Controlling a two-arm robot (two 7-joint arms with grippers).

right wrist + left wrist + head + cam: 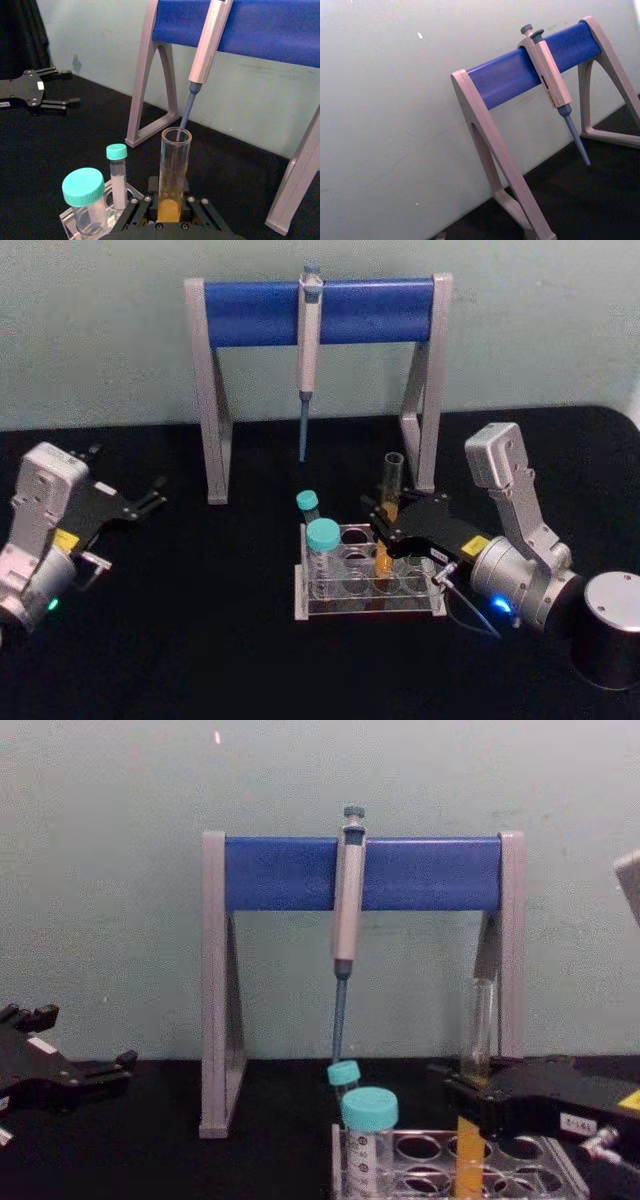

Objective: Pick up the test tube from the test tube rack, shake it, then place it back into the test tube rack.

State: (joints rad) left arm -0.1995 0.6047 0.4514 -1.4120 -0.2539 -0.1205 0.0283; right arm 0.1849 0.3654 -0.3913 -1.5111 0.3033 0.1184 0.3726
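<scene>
Right gripper (388, 530) sits mid-table, fingers clamped shut; left gripper (150, 502) hangs idle near the table's left edge, fingers parted.

Lab: pipette (309, 350), test tube rack (368, 602)

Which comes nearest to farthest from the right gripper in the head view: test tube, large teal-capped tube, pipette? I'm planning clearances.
1. Test tube, between the right gripper's fingers.
2. Large teal-capped tube, in the rack's left side.
3. Pipette, hanging on the stand behind.
</scene>
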